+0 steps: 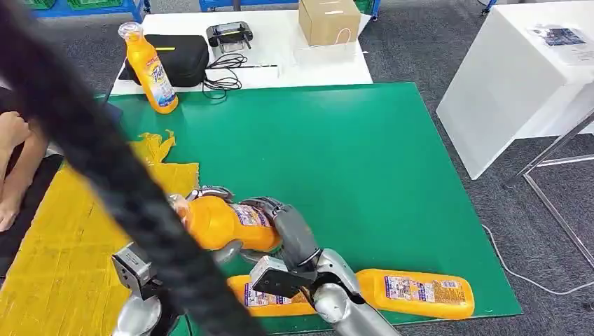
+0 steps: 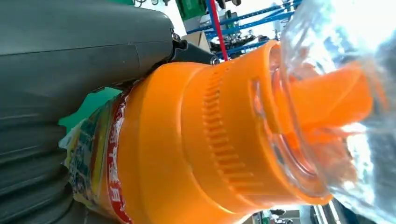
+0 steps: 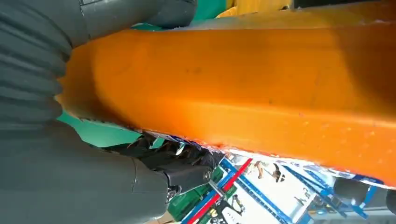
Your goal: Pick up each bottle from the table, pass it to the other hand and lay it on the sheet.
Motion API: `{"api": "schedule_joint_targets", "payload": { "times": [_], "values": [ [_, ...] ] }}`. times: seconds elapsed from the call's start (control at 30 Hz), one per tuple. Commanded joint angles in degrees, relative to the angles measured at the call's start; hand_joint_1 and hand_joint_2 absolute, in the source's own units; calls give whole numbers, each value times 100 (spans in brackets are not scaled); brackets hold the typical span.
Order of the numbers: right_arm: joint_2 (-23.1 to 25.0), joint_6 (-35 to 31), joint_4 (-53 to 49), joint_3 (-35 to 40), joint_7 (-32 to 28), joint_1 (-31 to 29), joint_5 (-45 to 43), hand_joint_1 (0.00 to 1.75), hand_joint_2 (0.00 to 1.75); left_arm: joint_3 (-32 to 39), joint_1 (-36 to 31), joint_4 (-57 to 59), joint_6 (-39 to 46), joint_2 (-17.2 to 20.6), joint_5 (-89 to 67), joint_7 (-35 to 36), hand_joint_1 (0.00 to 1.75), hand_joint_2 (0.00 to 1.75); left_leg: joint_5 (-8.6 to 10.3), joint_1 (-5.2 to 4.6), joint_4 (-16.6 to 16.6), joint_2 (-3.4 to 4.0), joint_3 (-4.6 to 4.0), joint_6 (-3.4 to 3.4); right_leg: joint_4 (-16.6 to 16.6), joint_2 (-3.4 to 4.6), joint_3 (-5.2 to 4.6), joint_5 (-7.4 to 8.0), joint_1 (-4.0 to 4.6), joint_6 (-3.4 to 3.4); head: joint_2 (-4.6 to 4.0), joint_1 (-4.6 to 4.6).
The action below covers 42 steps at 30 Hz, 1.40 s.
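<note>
- The desk [image 1: 364, 161] is covered by a green mat, and the yellow sheet [image 1: 63, 231] is spread at the robot's left; the sheet is judged to be the drop zone, which is why the carried bottle is brought toward that side.
- A thick black cable [image 1: 91, 150] is seen crossing the head view diagonally, so part of the left arm is hidden.
- A black case [image 1: 178, 59] and a cardboard box [image 1: 328, 21] are stood on the white surface beyond the mat; a person's hand [image 1: 10, 133] rests at the sheet's left edge.
- The held bottle [image 1: 224, 222] is kept tilted above the mat, just beside the sheet's edge, cap end toward the sheet. This posture is judged to suit a hand-to-hand transfer.
- Two more bottles are lain flat at the mat's near edge, one [image 1: 417, 292] to the right and one [image 1: 270, 297] partly under the right arm; a fourth bottle [image 1: 150, 70] is stood upright at the far corner.
- The right hand [image 1: 284, 224] is clenched around the held bottle's base end.
- The left hand [image 1: 203, 194] is wrapped at the neck end, below the cap [image 2: 243, 126]; a firm hold is judged likely.
</note>
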Motion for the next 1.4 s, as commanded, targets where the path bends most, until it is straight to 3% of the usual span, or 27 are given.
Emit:
{"api": "schedule_joint_targets", "payload": {
  "times": [0.03, 0.07, 0.1, 0.13, 0.2, 0.27, 0.33, 0.4, 0.5, 0.6, 0.67, 0.97, 1.1, 1.4],
  "values": [
    [-235, -111, 113, -43, -47, -217, -34, 175, 175, 111, -235, 276, 55, 50, -44, -38, 175, 175, -5, 4, -1, -2, 17, -1, -6, -8, 21, -4, 5, -4, 0, 0],
    [-239, -183, -16, -106, -72, -159, -50, 175, 175, 127, -257, 246, 144, 91, -184, -45, 175, 175, -10, 7, 2, -2, 26, -1, -7, -9, 32, -8, 9, -6, 0, 0],
    [-238, -287, -131, -182, -118, -102, -78, 73, 175, 156, -291, 229, 280, 142, -364, -44, 175, 175, -13, 8, 2, -2, 30, -2, -7, -11, 37, -10, 10, -7, 0, 0],
    [-244, -348, -222, -232, -147, -62, -97, 0, 175, 182, -317, 217, 378, 180, -496, -35, 175, 175, -5, 5, 0, -5, 15, -2, -6, -10, 21, -5, 7, -4, 0, 0],
    [-314, -483, -653, -449, -169, 131, -143, 0, 175, 330, -465, 216, 874, 375, -1223, 136, 175, 175, -4, 3, 1, -10, 12, -2, -1, -15, 17, -7, 4, -4, 0, 0],
    [-383, -596, -1089, -704, -204, 350, -153, 0, 175, 487, -710, 426, 833, 653, -1682, 579, 175, 175, -7, 7, 4, -15, 17, -4, -2, -22, 25, -11, 9, -7, 0, 0],
    [-404, -538, -1258, -812, -231, 448, -171, 0, 175, 617, -806, 569, 808, 716, -1924, 560, 175, 175, 1, 2, -1, -13, 7, -2, -1, -17, 10, -4, 3, -4, 0, 0],
    [-427, -681, -1550, -999, -291, 631, -126, 0, 175, 470, -1115, 892, 1081, 1086, -3253, 1108, 175, 175, -1, 4, -2, -17, 13, -3, -3, -22, 17, -7, 5, -6, 0, 0],
    [-458, -664, -1677, -1040, -316, 699, -114, 0, 175, 569, -1218, 1038, 1051, 1097, -3259, 1065, 175, 175, -2, 6, 0, -18, 17, -4, -4, -24, 22, -8, 8, -6, 0, 0],
    [-422, -733, -1780, -1136, -317, 766, -103, 0, 175, 275, -1489, 1330, 1396, 1342, -4744, 1726, 175, 175, -8, 10, 3, -11, 23, -3, -4, -18, 29, -10, 11, -6, 0, 0],
    [-461, -765, -1935, -1211, -370, 807, -118, 0, 175, 190, -1856, 1850, 1122, 1467, -4960, 1829, 175, 175, 0, 5, 0, -22, 13, -2, -2, -27, 18, -8, 6, -4, 0, 0],
    [-439, -752, -1935, -1227, -399, 784, -141, 0, 175, 173, -1993, 2133, 1026, 1527, -5084, 1855, 175, 175, -8, 7, 2, -10, 25, -3, -5, -19, 28, -9, 9, -5, 0, 0],
    [-453, -729, -2072, -1184, -429, 725, -141, 0, 175, -298, -2744, 3584, 1242, 1725, -6499, 2469, 175, 175, 0, 4, 2, -15, 15, -3, 0, -23, 17, -6, 5, -4, 0, 0],
    [-436, -543, -1851, -972, -261, 497, -21, 0, 175, -626, -3210, 5764, 1447, 1215, -7842, 3187, 175, 175, 1, 1, -4, -8, 27, -3, -6, -14, 28, -4, 2, -2, 0, 0]
  ]
}}
